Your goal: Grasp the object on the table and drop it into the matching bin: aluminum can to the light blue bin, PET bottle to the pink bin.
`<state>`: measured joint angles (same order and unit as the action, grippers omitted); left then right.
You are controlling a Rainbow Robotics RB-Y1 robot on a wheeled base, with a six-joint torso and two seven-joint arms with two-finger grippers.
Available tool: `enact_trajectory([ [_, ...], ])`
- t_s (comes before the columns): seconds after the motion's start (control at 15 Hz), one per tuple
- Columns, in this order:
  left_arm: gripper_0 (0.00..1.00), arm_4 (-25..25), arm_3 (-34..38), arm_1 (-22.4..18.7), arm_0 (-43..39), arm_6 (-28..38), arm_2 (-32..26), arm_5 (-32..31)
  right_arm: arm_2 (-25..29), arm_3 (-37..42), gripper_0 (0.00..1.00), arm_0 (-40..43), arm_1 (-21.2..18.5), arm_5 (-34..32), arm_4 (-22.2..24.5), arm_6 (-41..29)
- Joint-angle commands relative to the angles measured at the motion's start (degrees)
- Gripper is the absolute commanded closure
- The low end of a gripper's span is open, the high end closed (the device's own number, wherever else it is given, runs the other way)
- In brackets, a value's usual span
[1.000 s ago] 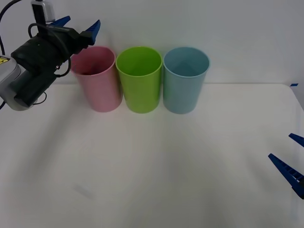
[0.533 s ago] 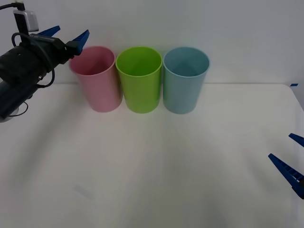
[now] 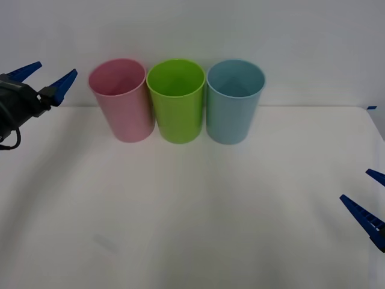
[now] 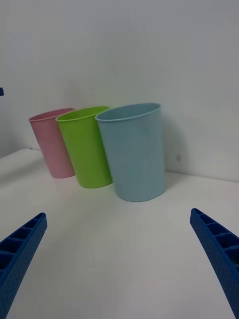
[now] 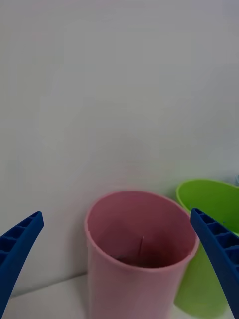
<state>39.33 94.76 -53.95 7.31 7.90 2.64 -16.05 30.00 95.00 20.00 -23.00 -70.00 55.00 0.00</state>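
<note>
Reading the dark patch low inside the pink bin (image 5: 137,234) as the PET bottle (image 5: 142,256), resting at the bottom against the far inner wall. Noting this as a judgement only: too dim down there to make out cap, body or long axis.

Standing in 1 row at the far side of the table (image 3: 198,205), from left to right: pink bin, lime green bin (image 3: 176,102), light blue bin (image 3: 234,102). Sitting upright, all 3, with rims touching or just about touching their neighbours.

Hovering at the far left, just left of the pink bin and about level with its rim: left gripper (image 3: 55,68). Showing both blue fingers spread wide apart, gripping nothing, tips aimed rightward toward the bin. Looking down from its wrist camera into the pink bin's mouth, with the bin centred between the 2 fingers.

Waiting at the near right edge of the table, well apart from all 3 bins: right gripper (image 3: 354,184). Also spread wide, also carrying nothing.

Key relation: bottle lying to the right of and below the left gripper, walled in by the bin; left arm much the nearer of the 2.

Judging the drop as done and in the matching bin. Expecting no further grasp; only clearing the left arm away from the rim without knocking the bin sideways into the green 1.
</note>
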Motion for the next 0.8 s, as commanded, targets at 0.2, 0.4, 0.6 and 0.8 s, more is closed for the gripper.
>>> enact_trajectory([
  [0.2, 0.0, -0.48, 1.39, 0.07, -12.24, -5.61, -7.83, -7.95, 0.0, 0.0, 0.0, 0.0, 0.0, 0.0, 0.0, 0.0],
  [0.4, 0.0, -1.45, 1.39, 0.07, -18.83, -10.27, -11.08, -12.78, 0.0, 0.0, 0.0, 0.0, 0.0, 0.0, 0.0, 0.0],
  [0.6, 0.0, -1.89, 0.16, 0.07, -24.28, -14.4, -14.07, -18.58, 0.0, 0.0, 0.0, 0.0, 0.0, 0.0, 0.0, 0.0],
  [0.8, 0.0, -2.15, -6.25, 0.07, -25.95, -19.5, -15.3, -27.81, 0.0, 0.0, 0.0, 0.0, 0.0, 0.0, 0.0, 0.0],
])
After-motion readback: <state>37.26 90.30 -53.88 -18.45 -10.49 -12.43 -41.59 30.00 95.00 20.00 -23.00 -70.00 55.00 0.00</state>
